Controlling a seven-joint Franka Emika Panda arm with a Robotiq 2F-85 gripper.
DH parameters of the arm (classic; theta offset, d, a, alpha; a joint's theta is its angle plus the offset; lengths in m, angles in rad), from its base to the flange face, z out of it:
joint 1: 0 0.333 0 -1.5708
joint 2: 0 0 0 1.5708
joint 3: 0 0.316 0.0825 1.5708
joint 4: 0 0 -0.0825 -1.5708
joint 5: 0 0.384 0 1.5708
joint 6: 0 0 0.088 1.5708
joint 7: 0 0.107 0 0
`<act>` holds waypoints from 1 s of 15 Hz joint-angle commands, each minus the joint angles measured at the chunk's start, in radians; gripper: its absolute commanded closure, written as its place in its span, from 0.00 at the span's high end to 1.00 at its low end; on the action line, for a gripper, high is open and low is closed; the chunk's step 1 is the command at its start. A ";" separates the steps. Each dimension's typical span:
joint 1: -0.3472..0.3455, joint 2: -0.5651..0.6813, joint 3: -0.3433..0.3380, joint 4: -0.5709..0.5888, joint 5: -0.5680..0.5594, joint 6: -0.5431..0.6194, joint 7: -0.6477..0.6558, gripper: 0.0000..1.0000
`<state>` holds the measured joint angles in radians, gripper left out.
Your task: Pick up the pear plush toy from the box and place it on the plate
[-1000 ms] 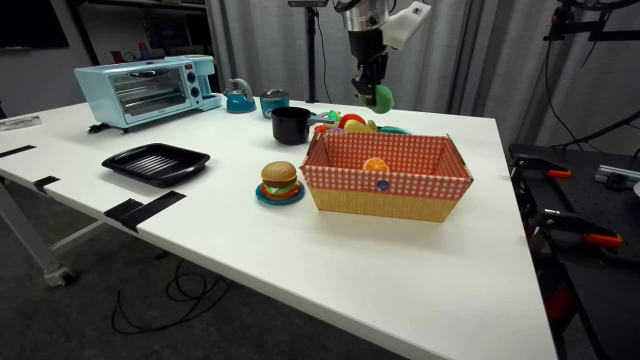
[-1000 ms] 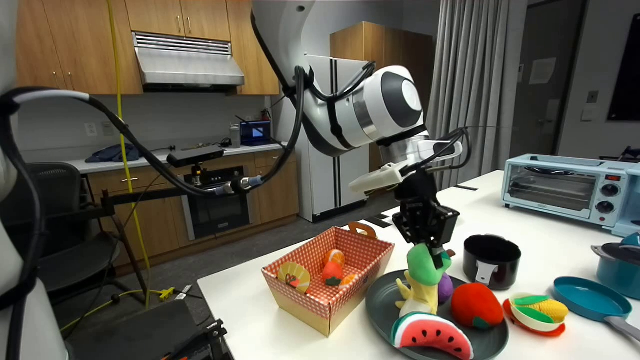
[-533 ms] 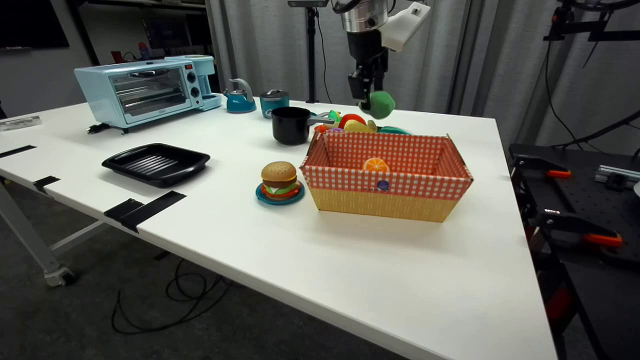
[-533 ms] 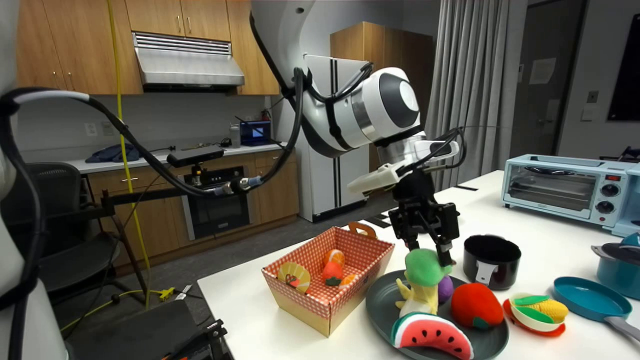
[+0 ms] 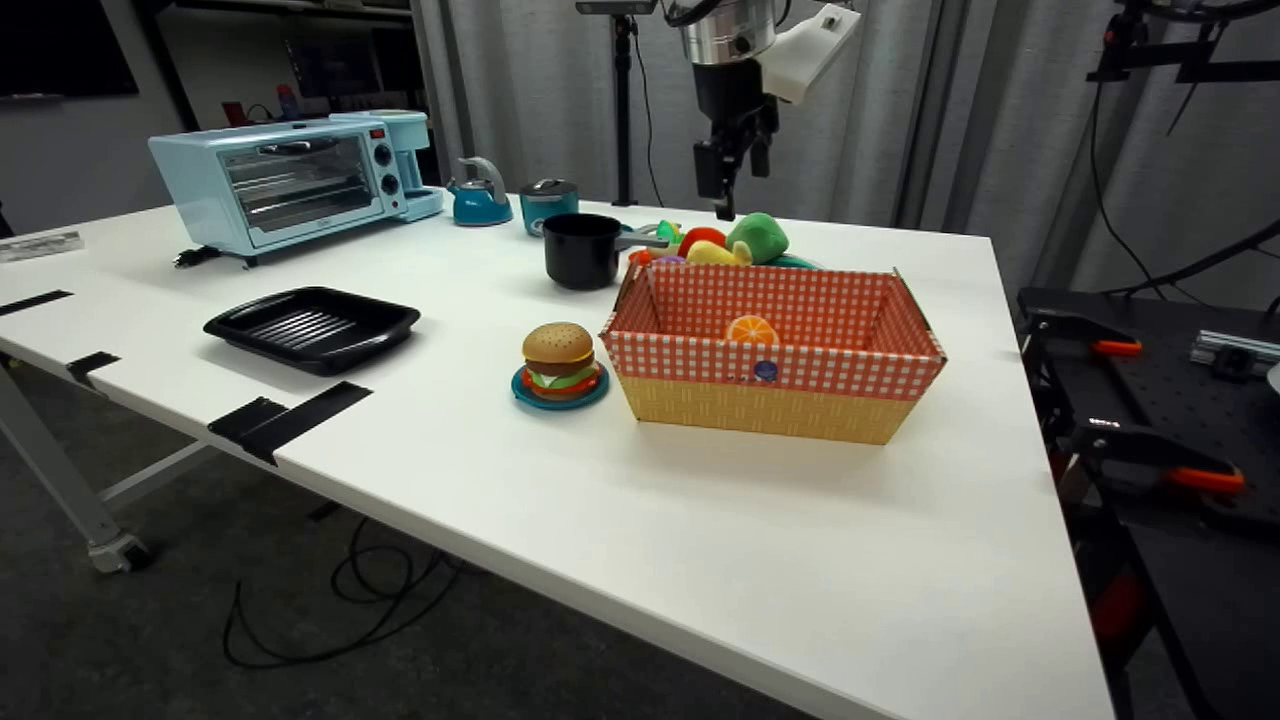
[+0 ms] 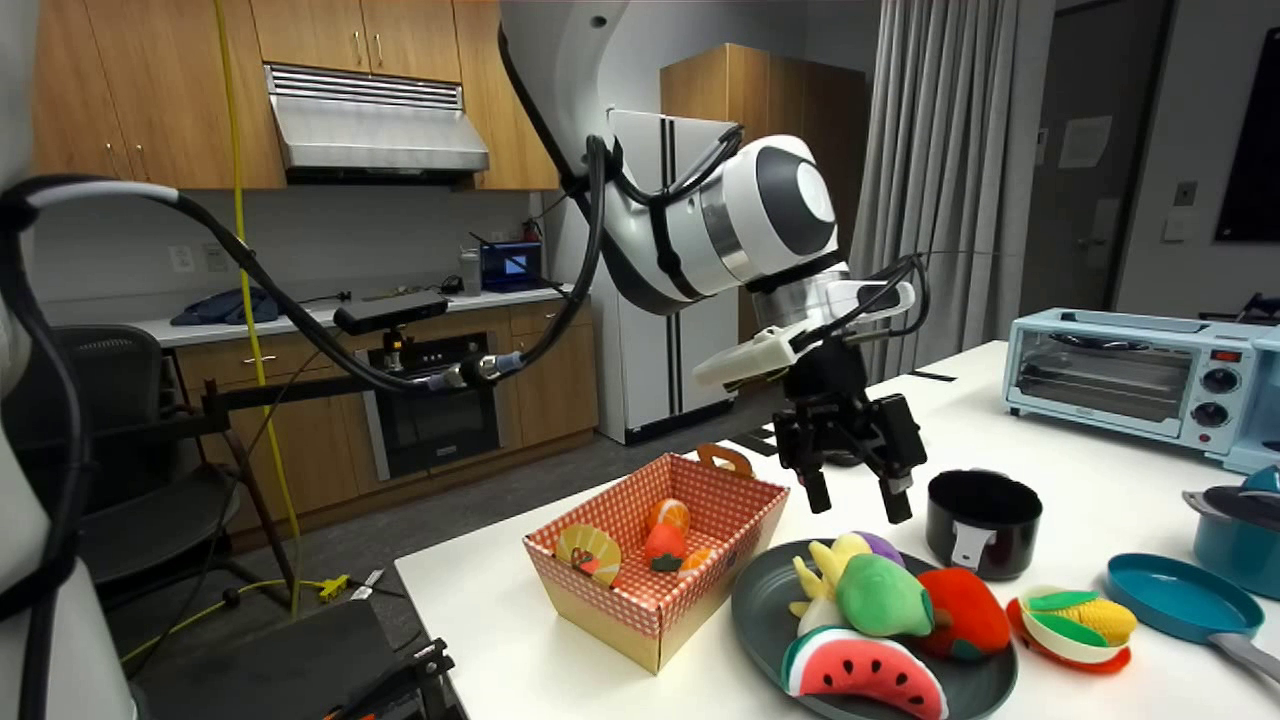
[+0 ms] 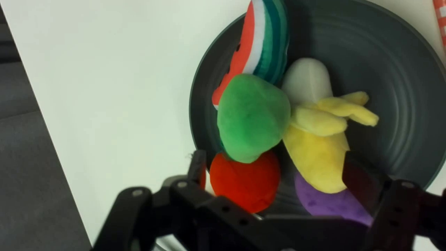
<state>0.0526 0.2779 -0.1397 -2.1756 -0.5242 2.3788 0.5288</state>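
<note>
The green pear plush toy [image 6: 884,596] lies on its side on the dark grey plate [image 6: 758,592], amid other plush fruit. In the wrist view the pear [image 7: 252,116] touches the banana and overlaps part of the watermelon and the red toy. My gripper [image 6: 858,500] hangs above the plate, apart from the pear, its fingers spread with nothing held between them. From above, the gripper [image 7: 273,162] frames the red toy and the banana's lower end. Beside the plate stands the red-checked box [image 6: 600,630], holding orange and red toys.
On the plate are a watermelon slice [image 6: 865,668], a banana [image 7: 315,153], a red toy [image 7: 245,181] and a purple toy [image 7: 331,202]. A black pot [image 6: 983,525] stands close by the plate. A toy burger [image 5: 558,360] sits beside the box.
The gripper's fingers have spread apart and let go of the pear. It dropped and tipped over among the toys on the plate. The arm has barely moved.
</note>
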 commanded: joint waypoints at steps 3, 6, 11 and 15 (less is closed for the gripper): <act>0.019 -0.026 -0.004 0.001 -0.009 -0.013 0.015 1.00; 0.013 -0.010 0.000 0.003 0.003 -0.004 -0.001 1.00; 0.014 -0.014 0.002 0.003 0.003 -0.004 -0.001 1.00; 0.028 -0.033 0.000 -0.014 -0.019 -0.008 0.027 1.00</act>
<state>0.0666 0.2655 -0.1368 -2.1754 -0.5239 2.3770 0.5301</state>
